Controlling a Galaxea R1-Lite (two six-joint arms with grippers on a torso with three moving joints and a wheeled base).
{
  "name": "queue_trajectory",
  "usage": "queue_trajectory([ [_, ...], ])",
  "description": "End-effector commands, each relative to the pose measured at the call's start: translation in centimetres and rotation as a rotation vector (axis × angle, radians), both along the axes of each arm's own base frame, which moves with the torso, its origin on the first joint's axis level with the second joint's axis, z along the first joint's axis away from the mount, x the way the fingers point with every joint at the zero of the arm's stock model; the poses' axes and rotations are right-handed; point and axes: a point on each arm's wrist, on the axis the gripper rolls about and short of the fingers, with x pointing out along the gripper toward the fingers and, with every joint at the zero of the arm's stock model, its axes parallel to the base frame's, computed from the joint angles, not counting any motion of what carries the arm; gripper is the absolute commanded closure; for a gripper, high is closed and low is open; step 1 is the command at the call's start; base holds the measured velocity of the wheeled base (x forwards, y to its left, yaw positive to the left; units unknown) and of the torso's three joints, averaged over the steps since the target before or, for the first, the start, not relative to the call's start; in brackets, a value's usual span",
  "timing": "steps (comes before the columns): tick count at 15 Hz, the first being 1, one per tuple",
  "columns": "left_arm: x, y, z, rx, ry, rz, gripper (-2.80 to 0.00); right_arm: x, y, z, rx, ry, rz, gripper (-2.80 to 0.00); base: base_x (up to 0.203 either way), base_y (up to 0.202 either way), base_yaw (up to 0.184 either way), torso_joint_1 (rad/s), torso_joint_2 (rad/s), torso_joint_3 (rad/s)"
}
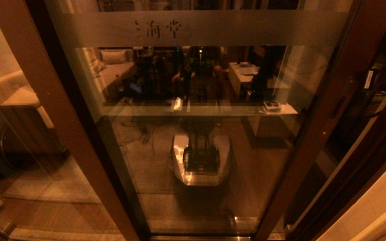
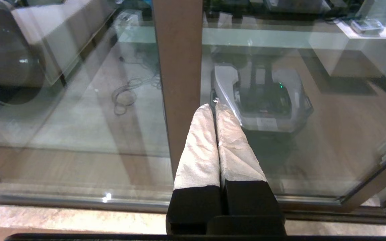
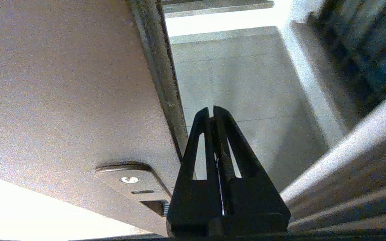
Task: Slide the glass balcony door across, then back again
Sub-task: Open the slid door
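Glass balcony door (image 1: 193, 140) straight ahead, its right stile beside an open gap. Right gripper (image 3: 211, 112) clenched on nothing, just beside the door's edge, near the latch plate (image 3: 131, 179). Left gripper (image 2: 214, 108) clenched, empty, parked. Probably mid-slide; next, steady sideways push along the track.

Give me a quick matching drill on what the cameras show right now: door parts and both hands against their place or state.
Column one:
1. broad frosted band with faint characters
2. dark brown right-hand frame post of the glass balcony door
3. left hand with pale wrapped fingers
4. black right hand

Column two:
A. shut, beside the door's edge and lock plate
B. across the top of the pane
C. shut, pointing at a brown post
D. slants beside a dark gap

Pairs: 1-B, 2-D, 3-C, 4-A
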Motion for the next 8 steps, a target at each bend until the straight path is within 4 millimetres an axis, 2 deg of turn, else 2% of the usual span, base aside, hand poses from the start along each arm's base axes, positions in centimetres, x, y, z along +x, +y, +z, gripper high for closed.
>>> queue_trajectory([
  [1,0.0,0.0,0.0,0.000,0.003,0.000,0.00,-0.3,0.7,0.1,-0.002,-0.002,0.011,0.00,0.000,0.000,0.000,0.000,0.00,0.000],
  [8,0.0,0.0,0.0,0.000,0.003,0.000,0.00,-0.5,3.6,-0.3,-0.012,0.018,0.034,0.00,0.000,0.000,0.000,0.000,0.00,0.000],
])
